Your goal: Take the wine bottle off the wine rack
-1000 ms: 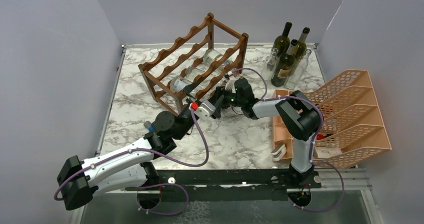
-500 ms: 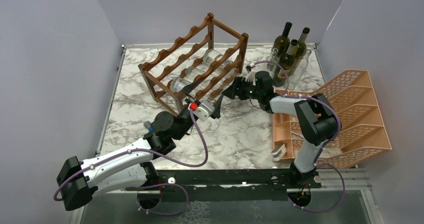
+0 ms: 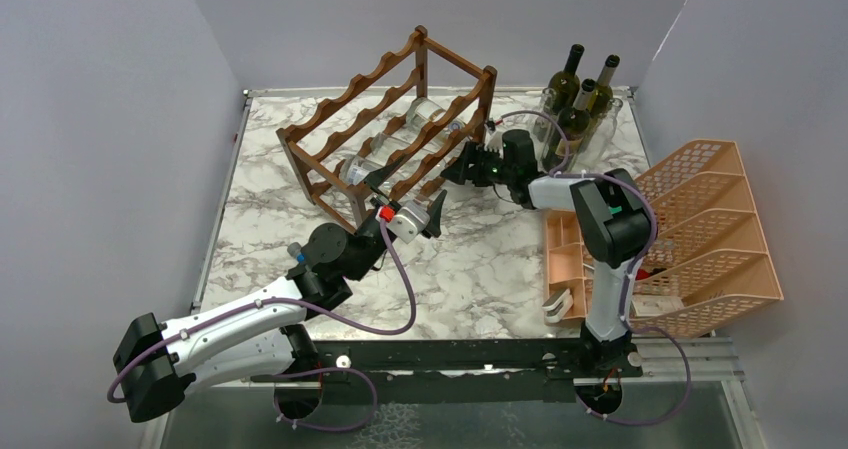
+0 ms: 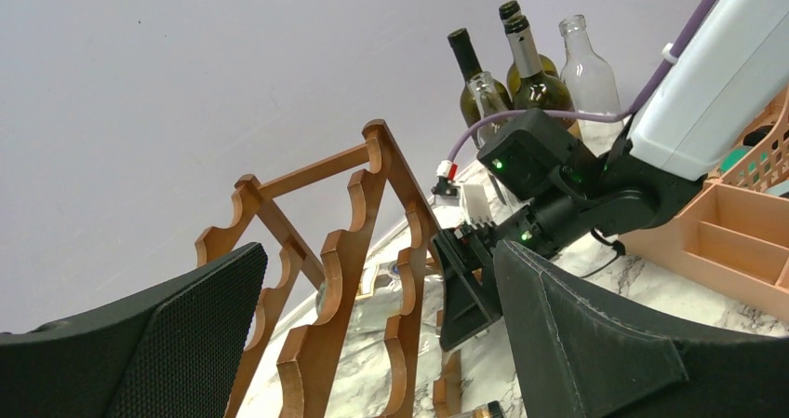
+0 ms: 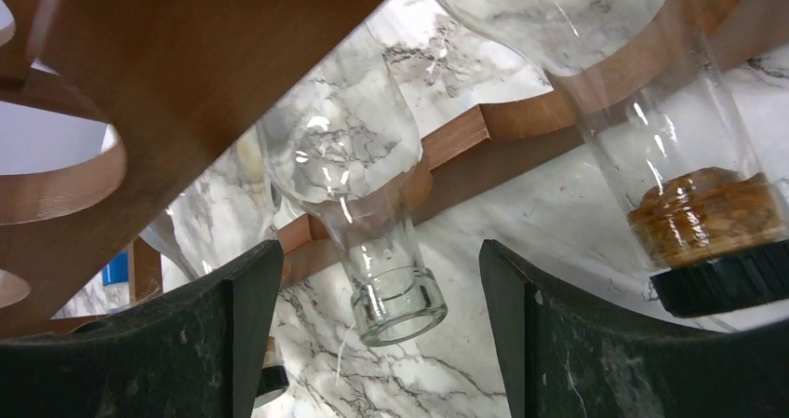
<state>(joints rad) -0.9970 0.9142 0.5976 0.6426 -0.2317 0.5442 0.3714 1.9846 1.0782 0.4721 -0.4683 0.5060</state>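
Dark brown three-tier wine rack (image 3: 390, 129), scalloped rails, upright, just ahead of right tool (image 5: 380, 260). Clear uncorked wine bottle (image 5: 367, 195) lies in it, neck protruding between the tool's spread fingers, untouched.

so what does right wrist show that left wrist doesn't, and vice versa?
Right wrist only: the clear bottle lying in the rack, its open neck between the fingers of the open right claw, untouched, and a stoppered bottle beside it. Left wrist only: standing bottles at the back, the orange tray, the right arm, and the open, empty left claw. Both: the rack and the marble table.
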